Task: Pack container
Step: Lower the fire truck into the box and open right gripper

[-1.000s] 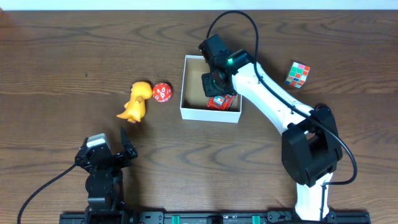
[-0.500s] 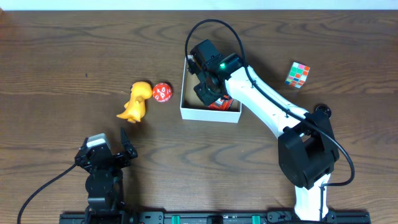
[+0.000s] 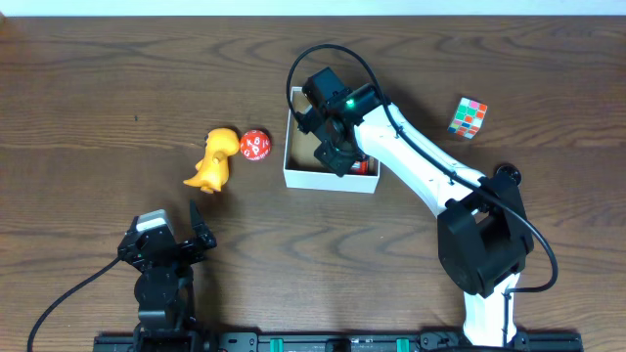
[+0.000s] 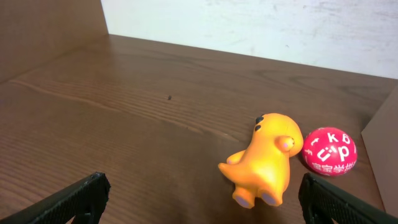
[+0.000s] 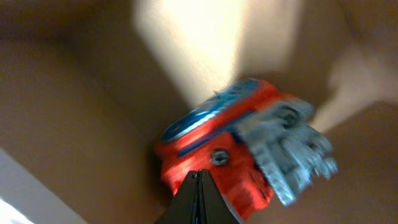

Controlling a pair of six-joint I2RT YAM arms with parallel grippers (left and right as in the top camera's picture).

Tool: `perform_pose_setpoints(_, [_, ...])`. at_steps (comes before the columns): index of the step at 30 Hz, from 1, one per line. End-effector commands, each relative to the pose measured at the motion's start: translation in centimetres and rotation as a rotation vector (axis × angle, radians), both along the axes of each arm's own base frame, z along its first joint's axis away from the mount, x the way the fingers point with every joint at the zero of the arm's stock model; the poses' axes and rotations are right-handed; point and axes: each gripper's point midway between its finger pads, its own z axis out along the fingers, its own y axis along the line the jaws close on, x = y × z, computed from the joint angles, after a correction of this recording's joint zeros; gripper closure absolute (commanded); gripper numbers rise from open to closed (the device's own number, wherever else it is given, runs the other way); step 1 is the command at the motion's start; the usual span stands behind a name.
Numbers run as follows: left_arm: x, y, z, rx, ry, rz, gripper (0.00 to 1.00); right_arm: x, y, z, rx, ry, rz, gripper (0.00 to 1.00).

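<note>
The container [image 3: 328, 182], a shallow white box with a brown inside, sits at the table's middle. A red toy car [image 3: 364, 166] lies in its right front corner and fills the right wrist view [image 5: 230, 143]. My right gripper [image 3: 337, 156] hangs inside the box, just above the car. Its fingers [image 5: 199, 180] are pressed together with nothing between them. My left gripper [image 3: 174, 227] is open and empty at the front left [image 4: 202, 205]. It faces an orange dinosaur [image 3: 215, 158] and a red ball [image 3: 255, 146].
The orange dinosaur [image 4: 264, 158] and the red ball with white letters [image 4: 329, 149] lie left of the box. A colour cube [image 3: 469, 117] lies on the table at the right, beyond the right arm.
My right gripper has moved toward the front of the box, and now covers most of the red car. The left arm has not moved.
</note>
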Motion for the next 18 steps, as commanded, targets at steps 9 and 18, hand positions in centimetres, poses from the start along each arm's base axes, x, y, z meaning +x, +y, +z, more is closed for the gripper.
perform_pose_setpoints(9, [-0.1, 0.0, -1.4, 0.010, 0.045, -0.004, 0.02, 0.5, -0.8, 0.3, -0.072, -0.045, 0.019, 0.99])
perform_pose_setpoints(18, [-0.1, 0.0, -1.4, 0.010, 0.045, -0.004, 0.02, 1.0, 4.7, 4.7, 0.211, -0.025, 0.010, 0.87])
